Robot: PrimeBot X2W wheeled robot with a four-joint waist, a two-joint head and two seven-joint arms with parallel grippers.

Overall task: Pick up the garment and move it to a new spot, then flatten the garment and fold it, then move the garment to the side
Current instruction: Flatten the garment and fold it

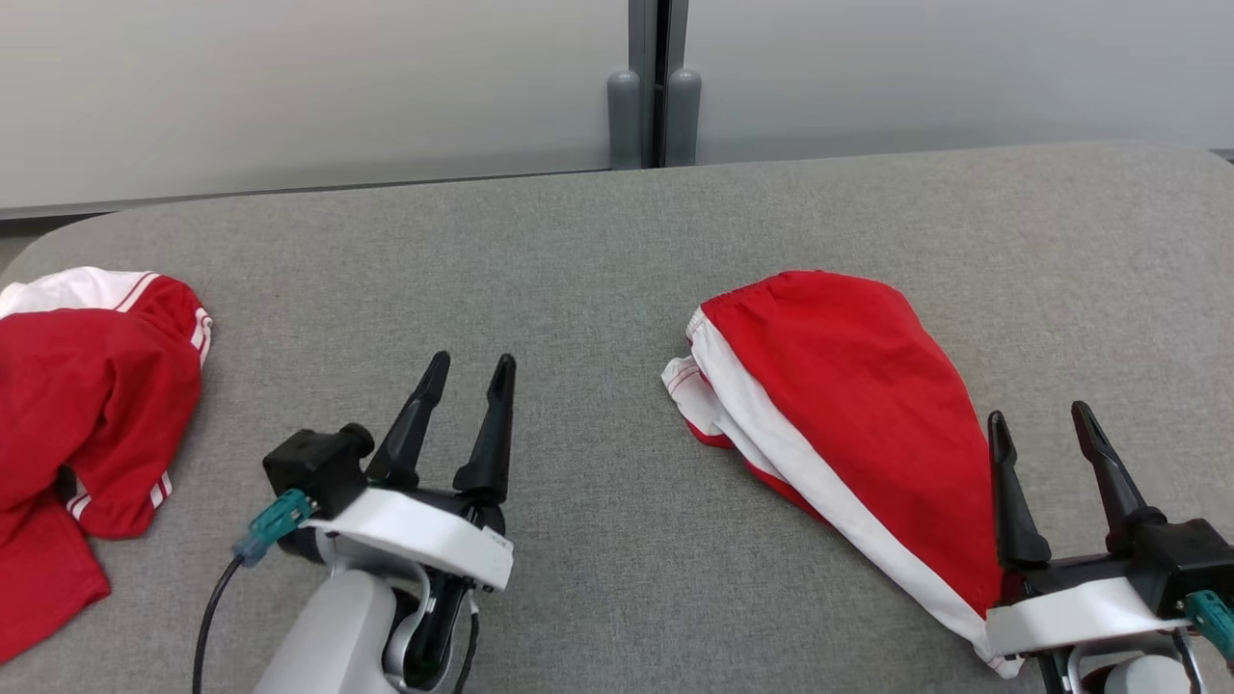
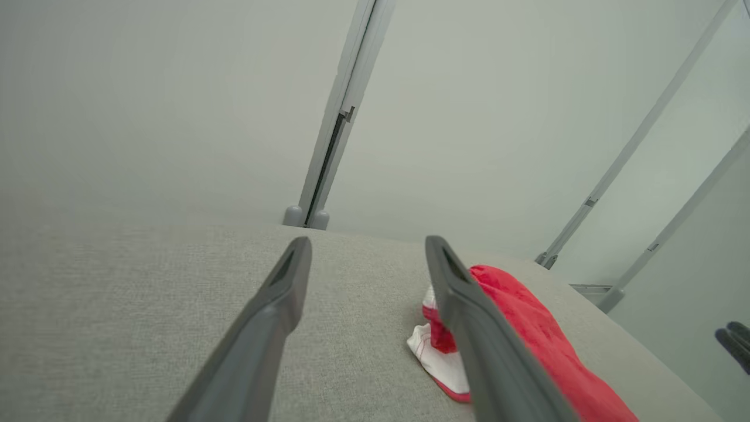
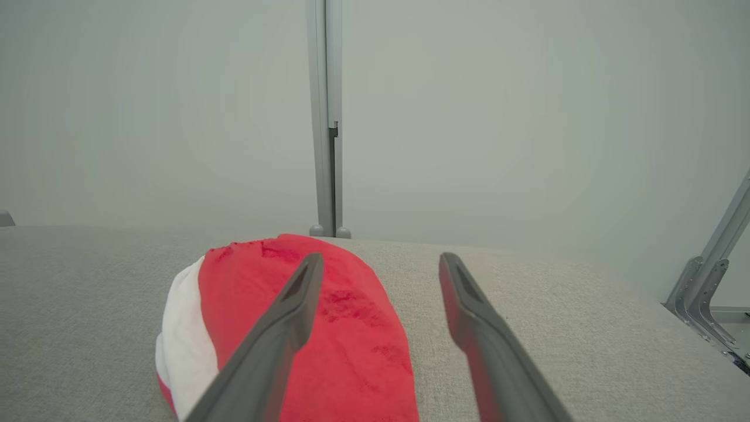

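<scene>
From where I stand, the red cloth garment (image 1: 848,386) with a broad white band down one side lies folded into a long, rounded wedge on the right half of the grey fabric-covered table (image 1: 598,241). Its gathered waistband end points towards the far edge, and its narrow end runs back to the robot's right arm. A small white flap with red trim sticks out at its left corner.

The right gripper (image 1: 1038,413) sits at the near right of the table with its two long dark fingers spread wide and nothing between them. In its own wrist view, the right gripper (image 3: 381,257) has one finger over the red cloth (image 3: 351,328) and the other over bare table. I cannot tell whether that finger touches the fabric.

The left gripper (image 1: 472,359) hangs over bare table left of centre, well apart from the garment. Its fingers are also parted and empty. In its wrist view, the left gripper (image 2: 368,240) has the garment (image 2: 527,316) lying beyond its right finger.

A second red garment (image 1: 87,386) with white stripes lies crumpled at the table's left edge. Pale wall panels (image 1: 289,87) stand behind the table, joined by a grey post (image 1: 654,96).
</scene>
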